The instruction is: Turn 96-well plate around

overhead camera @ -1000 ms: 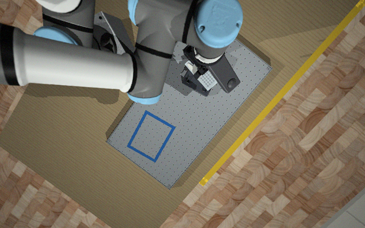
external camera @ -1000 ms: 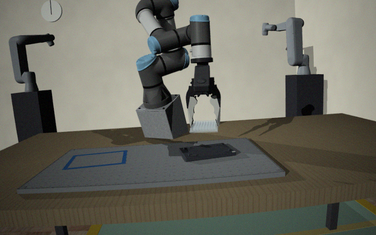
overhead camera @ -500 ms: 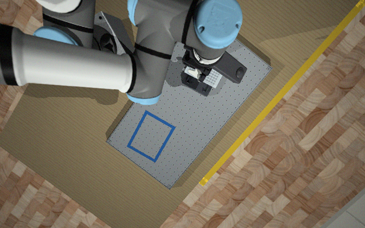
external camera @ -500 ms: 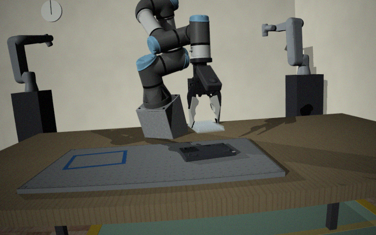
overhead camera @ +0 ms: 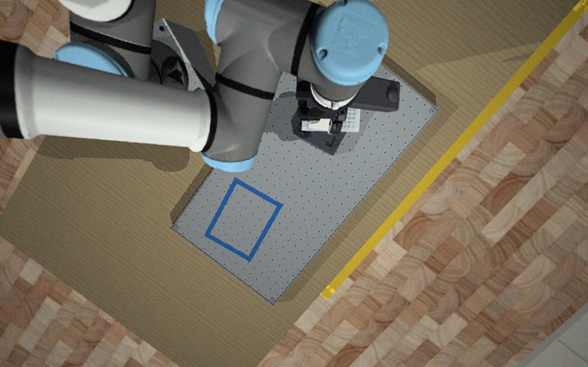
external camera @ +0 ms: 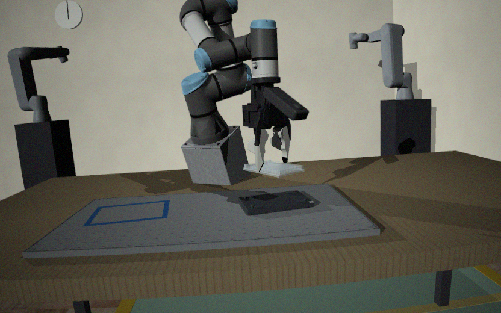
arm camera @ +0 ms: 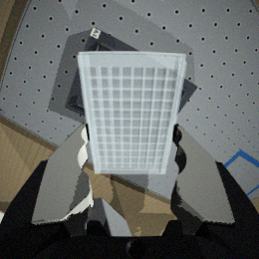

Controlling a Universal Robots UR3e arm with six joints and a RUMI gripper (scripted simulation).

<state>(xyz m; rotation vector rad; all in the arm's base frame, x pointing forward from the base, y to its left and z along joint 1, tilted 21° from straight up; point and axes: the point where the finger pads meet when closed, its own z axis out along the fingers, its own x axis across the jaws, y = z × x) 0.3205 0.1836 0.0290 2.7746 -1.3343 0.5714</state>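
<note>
The clear 96-well plate [overhead camera: 352, 119] [external camera: 275, 168] [arm camera: 131, 110] is held level in the air by its long sides. My gripper [external camera: 273, 165] [arm camera: 130, 125] is shut on it. The dark plate nest N1 [overhead camera: 315, 141] [external camera: 273, 207] [arm camera: 75, 97] lies below, empty in the exterior view. In the wrist view the plate covers much of the nest, and its long sides are clearly out of line with the nest's. The white A1 mark [external camera: 311, 202] [arm camera: 95, 33] shows at a nest corner, beyond the plate's far left corner. I cannot tell which plate corner is cut.
The nest stands on a grey perforated board [overhead camera: 333, 189] [external camera: 206, 229] [arm camera: 149, 22]. A blue outlined rectangle [overhead camera: 220, 207] [external camera: 127, 223] is marked on the board, away from the nest. The arm's grey pedestal [external camera: 206, 164] stands behind the board.
</note>
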